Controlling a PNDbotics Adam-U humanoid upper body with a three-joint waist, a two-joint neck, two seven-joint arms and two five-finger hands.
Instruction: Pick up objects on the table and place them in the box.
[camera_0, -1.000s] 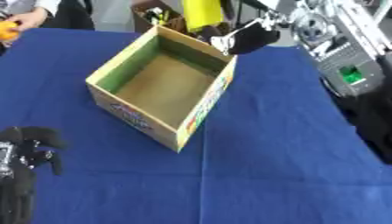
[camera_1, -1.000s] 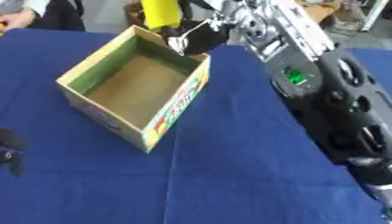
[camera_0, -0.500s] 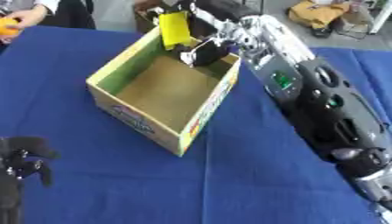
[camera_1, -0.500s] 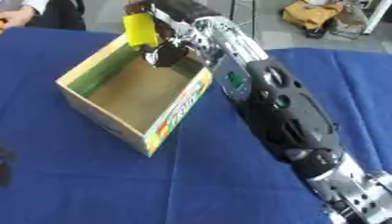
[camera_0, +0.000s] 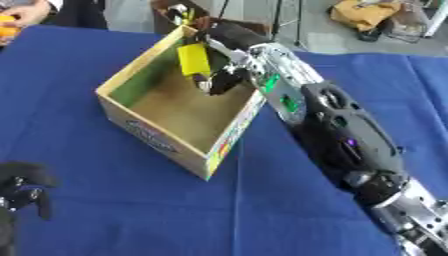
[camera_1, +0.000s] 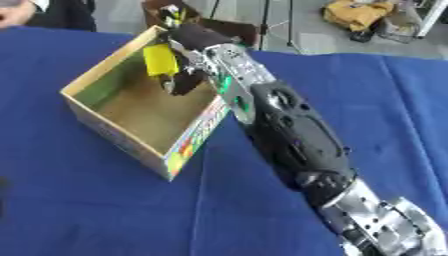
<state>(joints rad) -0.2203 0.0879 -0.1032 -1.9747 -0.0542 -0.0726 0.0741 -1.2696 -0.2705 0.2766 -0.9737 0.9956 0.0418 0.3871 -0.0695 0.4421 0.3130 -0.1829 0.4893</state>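
Since box (camera_0: 157, 135) is the drop spot, right hand (camera_0: 223, 80) reaches over its centre-frame opening, fingers curled on yellow obj (camera_0: 193, 59); left hand (camera_0: 22, 187) idle lower left, fingers curled, empty.

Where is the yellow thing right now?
The yellow thing is held by the right hand, inside the open top of the box, near its far wall.

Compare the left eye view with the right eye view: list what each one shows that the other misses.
Only the left eye view shows the left robot hand, dark, at the lower left corner, and an orange thing at the top left edge. Only the right eye view shows more of the arm's silver joint at the lower right. Both show the right robot hand holding a yellow object over the open cardboard box on the blue table.
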